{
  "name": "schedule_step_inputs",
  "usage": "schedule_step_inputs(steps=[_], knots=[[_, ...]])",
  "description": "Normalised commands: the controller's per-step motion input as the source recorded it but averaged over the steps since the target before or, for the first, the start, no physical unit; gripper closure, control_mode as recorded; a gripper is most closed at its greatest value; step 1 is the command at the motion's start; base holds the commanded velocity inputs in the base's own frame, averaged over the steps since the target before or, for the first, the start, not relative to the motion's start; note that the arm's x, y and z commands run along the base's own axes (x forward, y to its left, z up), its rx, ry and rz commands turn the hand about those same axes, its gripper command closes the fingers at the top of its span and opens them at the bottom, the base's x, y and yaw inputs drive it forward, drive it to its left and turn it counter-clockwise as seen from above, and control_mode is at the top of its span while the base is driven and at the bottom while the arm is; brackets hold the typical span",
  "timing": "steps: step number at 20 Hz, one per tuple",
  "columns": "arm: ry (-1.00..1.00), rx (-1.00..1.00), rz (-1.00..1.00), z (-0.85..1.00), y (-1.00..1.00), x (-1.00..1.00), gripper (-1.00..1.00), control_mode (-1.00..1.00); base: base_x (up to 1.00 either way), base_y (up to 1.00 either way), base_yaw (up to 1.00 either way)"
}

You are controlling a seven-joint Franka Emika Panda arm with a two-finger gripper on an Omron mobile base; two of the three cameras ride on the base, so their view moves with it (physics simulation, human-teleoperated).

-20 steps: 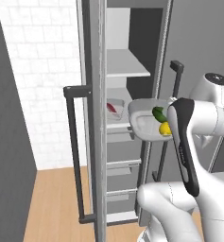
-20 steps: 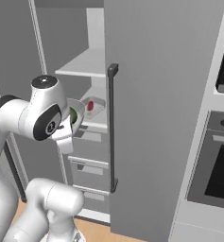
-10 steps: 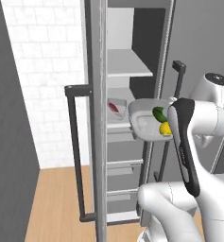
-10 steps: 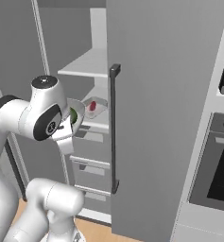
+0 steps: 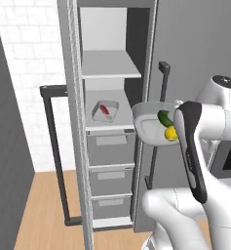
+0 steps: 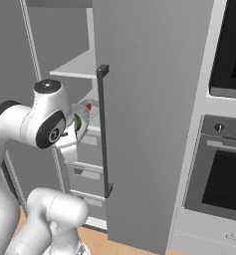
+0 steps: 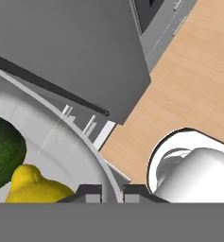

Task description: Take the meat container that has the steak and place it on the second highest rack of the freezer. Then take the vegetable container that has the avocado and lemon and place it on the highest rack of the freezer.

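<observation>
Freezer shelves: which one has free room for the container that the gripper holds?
The highest rack is bare from wall to wall. The second highest rack is partly taken by the meat container with the steak. The vegetable container, shut in the gripper, hangs beside that lower shelf.

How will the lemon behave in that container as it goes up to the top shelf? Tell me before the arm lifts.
The lemon is rounded and lies loose beside the avocado, so it will probably roll if the vegetable container tilts. The gripper pinches only the rim, so the container may sag. Its raised wall should likely keep both fruits in.
</observation>
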Motion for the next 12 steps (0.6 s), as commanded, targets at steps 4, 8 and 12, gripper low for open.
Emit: schedule_step_inputs(steps=[4, 8, 12], knots=[[0.0, 0.0, 0.0, 0.0, 0.0, 0.0, 1.0, 1.0, 0.24, 0.14, 0.0], [0.0, 0.0, 0.0, 0.0, 0.0, 0.0, 1.0, 1.0, 0.45, 0.44, 0.0], [0.0, 0.0, 0.0, 0.0, 0.0, 0.0, 1.0, 1.0, 0.56, 0.47, 0.0]])
